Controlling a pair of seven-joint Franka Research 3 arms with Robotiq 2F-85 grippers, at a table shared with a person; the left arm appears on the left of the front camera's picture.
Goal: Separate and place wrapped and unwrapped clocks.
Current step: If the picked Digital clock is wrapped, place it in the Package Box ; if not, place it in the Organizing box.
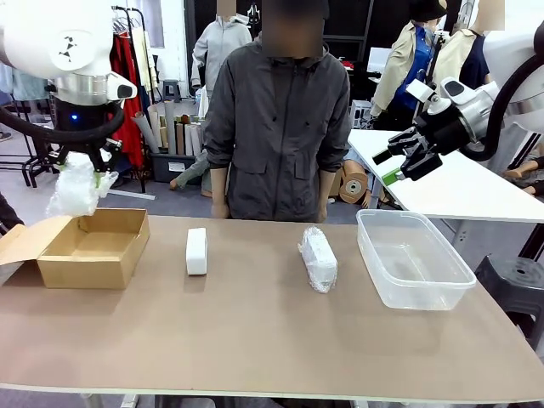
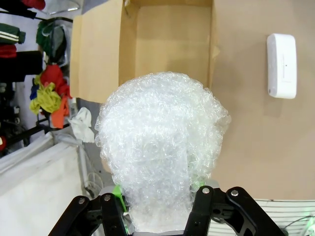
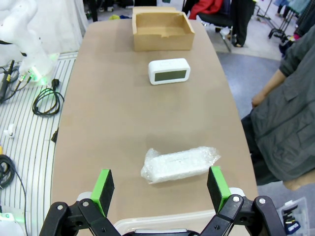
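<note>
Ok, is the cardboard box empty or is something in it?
Empty: the cardboard box shows a bare floor; the wrapped clock hangs outside it in the left tool.

Left to right on the desk [image 1: 255,340]: cardboard box [image 1: 93,246], bare clock [image 1: 196,251], wrapped clock [image 1: 317,259], plastic tub [image 1: 414,259]; second wrapped clock [image 1: 75,185] above the box.

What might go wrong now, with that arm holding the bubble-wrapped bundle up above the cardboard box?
1. The left hand grips the wrapped clock by its soft, crinkly wrap, so the bundle might slip out early, or cling to the hand on release.
2. The bundle seems to hang over one end of the cardboard box rather than its middle; let go from there, it might catch the rim and tumble outside.
</note>
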